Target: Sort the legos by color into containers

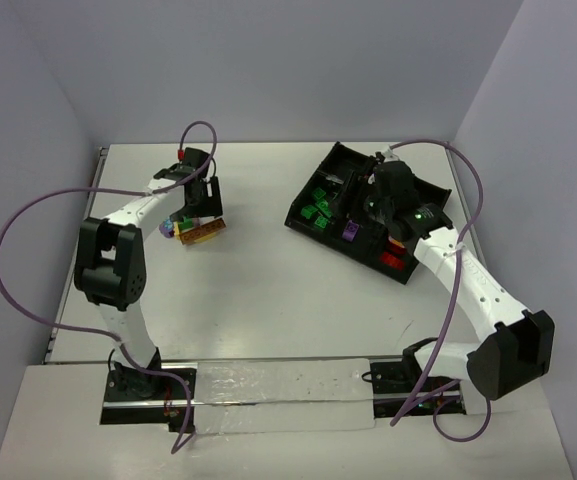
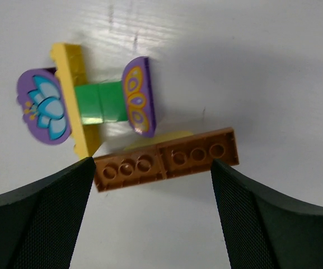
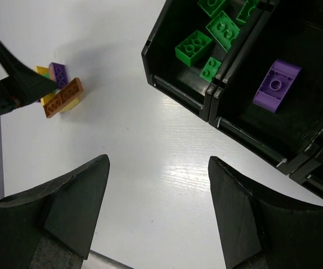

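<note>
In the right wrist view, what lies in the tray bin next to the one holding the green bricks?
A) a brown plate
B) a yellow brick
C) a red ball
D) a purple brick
D: a lone purple brick lies there, one wall over from the green bricks.

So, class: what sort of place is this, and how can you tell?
Probably a robotics lab test cell: two white-and-black robot arms bolted to a plain white table, bare walls around it, and a black plastic divided tray holding small coloured plastic bricks.
</note>
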Motion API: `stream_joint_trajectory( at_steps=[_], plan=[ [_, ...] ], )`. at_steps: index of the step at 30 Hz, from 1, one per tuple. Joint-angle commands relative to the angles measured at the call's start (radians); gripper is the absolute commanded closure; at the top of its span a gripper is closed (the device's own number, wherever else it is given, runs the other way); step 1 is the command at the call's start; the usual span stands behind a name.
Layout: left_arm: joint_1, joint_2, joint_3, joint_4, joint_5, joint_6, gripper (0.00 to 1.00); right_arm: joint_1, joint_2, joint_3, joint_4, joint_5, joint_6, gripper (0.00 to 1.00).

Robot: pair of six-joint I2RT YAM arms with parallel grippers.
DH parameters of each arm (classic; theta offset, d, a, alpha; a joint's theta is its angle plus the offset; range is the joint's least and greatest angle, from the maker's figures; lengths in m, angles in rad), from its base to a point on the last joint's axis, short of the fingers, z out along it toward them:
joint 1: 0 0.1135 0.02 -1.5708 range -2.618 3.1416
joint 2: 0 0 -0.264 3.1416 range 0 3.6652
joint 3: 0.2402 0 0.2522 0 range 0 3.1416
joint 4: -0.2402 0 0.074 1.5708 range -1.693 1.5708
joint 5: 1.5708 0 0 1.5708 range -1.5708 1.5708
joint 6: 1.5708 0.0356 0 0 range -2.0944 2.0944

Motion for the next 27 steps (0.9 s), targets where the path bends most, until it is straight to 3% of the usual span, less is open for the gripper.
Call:
stream_joint_trajectory(
  at_steps=[1, 8, 27],
  plan=[
    [-0.005, 0.075, 0.049, 0.026, 0.112, 0.076, 0.07, 0.013, -0.004, 0.055, 0.02, -0.005, -0.003, 0.21],
    [-0.026, 0.09, 0.028, 0.043, 0.198, 0.086, 0.02, 0.021, -0.001, 0.06, 0.002, -0.004, -0.002, 0.21],
    [-0.176, 0.019, -0.087, 0.001, 0.161, -0.022, 0.01, 0.048, -0.006, 0.014, 0.053, -0.022, 0.011, 0.21]
  ],
)
